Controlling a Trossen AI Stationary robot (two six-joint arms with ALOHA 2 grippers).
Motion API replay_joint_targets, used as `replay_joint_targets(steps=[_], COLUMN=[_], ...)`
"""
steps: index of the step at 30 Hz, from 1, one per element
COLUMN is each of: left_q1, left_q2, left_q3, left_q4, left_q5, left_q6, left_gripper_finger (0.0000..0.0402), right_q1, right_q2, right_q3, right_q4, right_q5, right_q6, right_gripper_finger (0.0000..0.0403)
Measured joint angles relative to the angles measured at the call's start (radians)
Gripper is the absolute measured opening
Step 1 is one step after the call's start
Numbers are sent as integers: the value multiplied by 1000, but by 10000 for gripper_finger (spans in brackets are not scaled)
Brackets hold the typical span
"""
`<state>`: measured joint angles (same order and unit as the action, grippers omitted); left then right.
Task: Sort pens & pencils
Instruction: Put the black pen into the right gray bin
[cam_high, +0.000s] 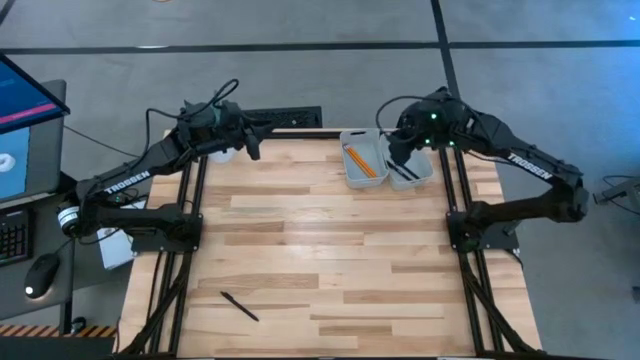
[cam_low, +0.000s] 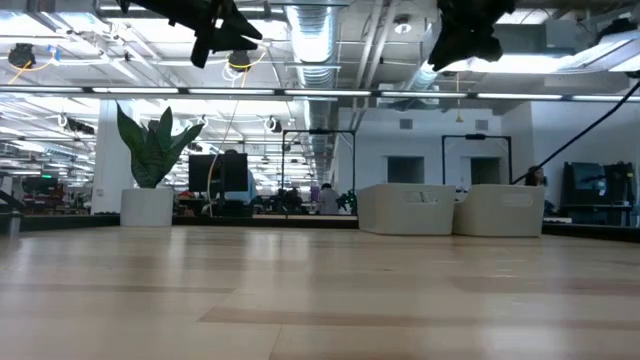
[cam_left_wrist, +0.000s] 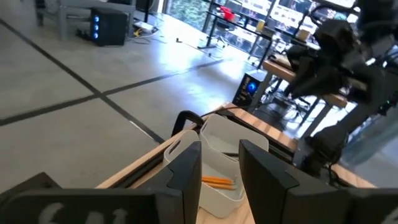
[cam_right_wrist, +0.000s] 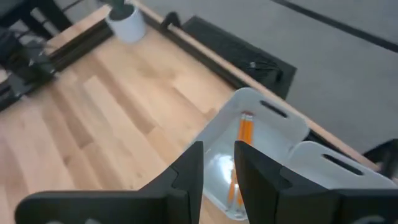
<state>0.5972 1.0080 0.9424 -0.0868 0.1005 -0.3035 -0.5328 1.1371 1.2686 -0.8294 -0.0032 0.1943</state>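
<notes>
The left end effector (cam_high: 252, 135) hangs empty at the table's (cam_high: 330, 260) far left corner, fingers narrowly parted. One pen (cam_high: 240, 306) lies alone near the front edge: light, stiff, slippery, best pinched mid-shaft. The pencils (cam_high: 362, 160) lie in the left bin (cam_high: 361, 158). The right end effector (cam_high: 398, 150), narrow and empty, hovers over the right bin (cam_high: 412, 168). Only the high view shows the stray pen.

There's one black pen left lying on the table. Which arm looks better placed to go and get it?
Probably the left. The pen lies on the table's left side, near the front edge. The left gripper hovers at the back left, while the right gripper hangs over the bins at the back right.
</notes>
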Motion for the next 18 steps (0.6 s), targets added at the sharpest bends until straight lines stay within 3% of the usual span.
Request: replay_joint_targets(steps=[12, 18], left_q1=[-1, -9], left_q2=[0, 0], left_q3=[0, 0], left_q4=[-7, -50], left_q5=[4, 1], left_q6=[-102, -232], left_gripper_finger=[207, 229], right_q1=[61, 60], right_q2=[82, 75], right_q3=[-1, 0], right_q4=[-36, -20], right_q5=[4, 7], right_q6=[-63, -64], right_gripper_finger=[113, 113])
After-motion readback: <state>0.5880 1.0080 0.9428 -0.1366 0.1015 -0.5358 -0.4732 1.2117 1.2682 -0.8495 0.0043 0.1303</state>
